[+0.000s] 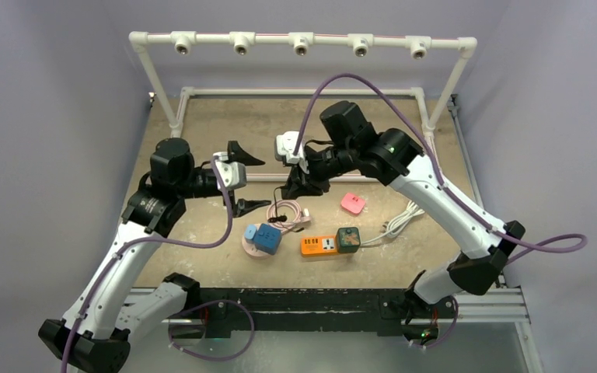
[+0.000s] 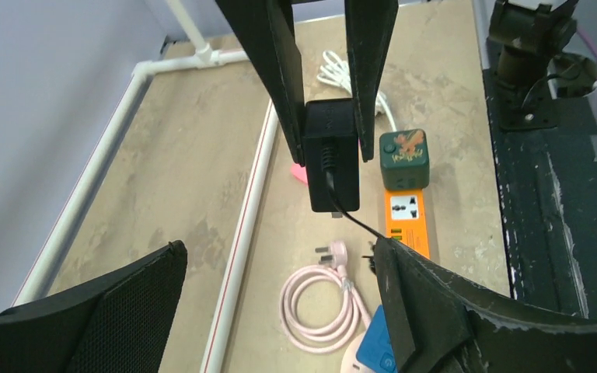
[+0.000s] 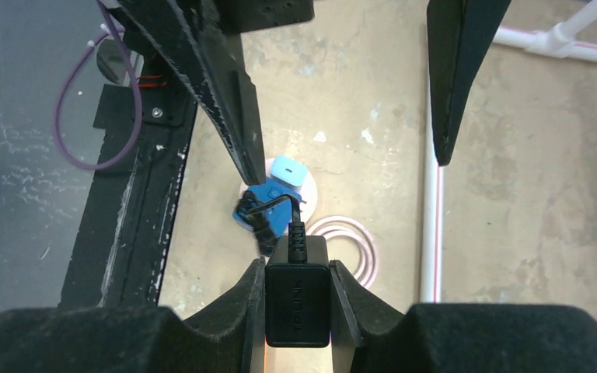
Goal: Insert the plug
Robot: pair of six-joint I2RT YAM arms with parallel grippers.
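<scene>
My right gripper [image 3: 298,273] is shut on a black plug [image 3: 298,301], its cord running out ahead. In the left wrist view the black plug [image 2: 333,159] hangs between the right arm's fingers [image 2: 280,70], just above and left of the orange power strip [image 2: 406,219]. My left gripper [image 2: 280,256] stands wide open with nothing between its fingers, facing the plug from the left. From above, the plug [image 1: 295,185] is held over the table middle, behind the orange power strip [image 1: 319,245]. The left gripper [image 1: 250,179] is open beside it.
A green cube adapter [image 1: 348,239] sits on the strip's right end, with a white cable [image 1: 395,225] leading away. A coiled pink cable [image 1: 291,216], a blue adapter on a round base [image 1: 263,238] and a pink block [image 1: 352,203] lie nearby. A white pipe frame [image 1: 303,92] borders the board.
</scene>
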